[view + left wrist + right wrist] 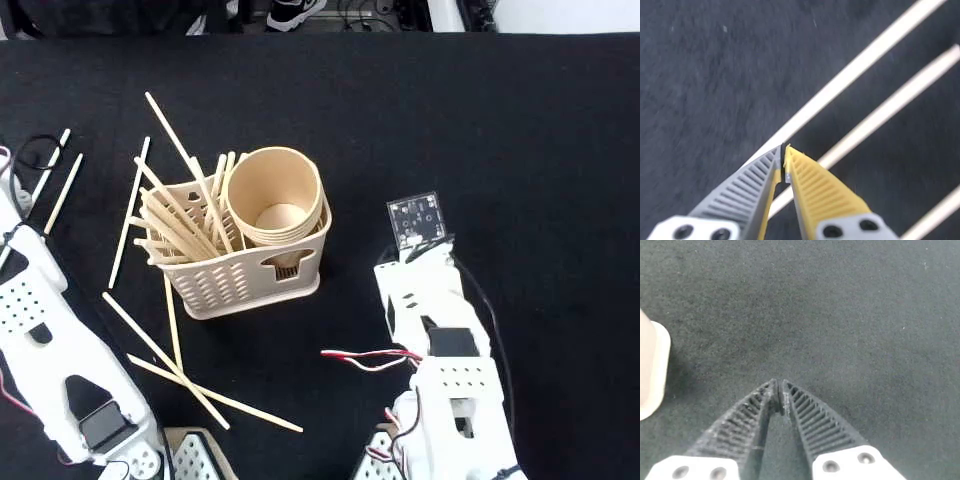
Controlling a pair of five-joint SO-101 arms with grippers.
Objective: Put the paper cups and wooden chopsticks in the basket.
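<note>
Looking down over the black table (520, 120), you have both white arms on the near side of the basket: your left arm (50, 350) well off to the basket's left, your right arm (440, 340) just to its right. The basket (245, 275) is a cream slotted tub standing upright. A nested stack of paper cups (273, 195) stands mouth-up in the basket's right half and fills that end. A bundle of chopsticks (180, 225) leans in the basket's left half, the tips poking above the rim and one long stick slanting up and away from the basket. More sticks lie loose on the cloth. A single stick (130, 212) lies just left of the basket, and three crossed sticks (180, 376) lie in front of the basket's left corner. A pair of sticks (62, 195) lies well left of the basket, beside your left arm's far end. In the left wrist view your left gripper (784, 162) has its grey and yellow jaws pressed together at the tips with nothing between them, poised over pale sticks (855, 77) lying side by side on the cloth. In the right wrist view your right gripper (779, 395) also has its jaws closed together, gripping nothing, above bare cloth, with a rounded corner of the basket (652, 370) near it.
</note>
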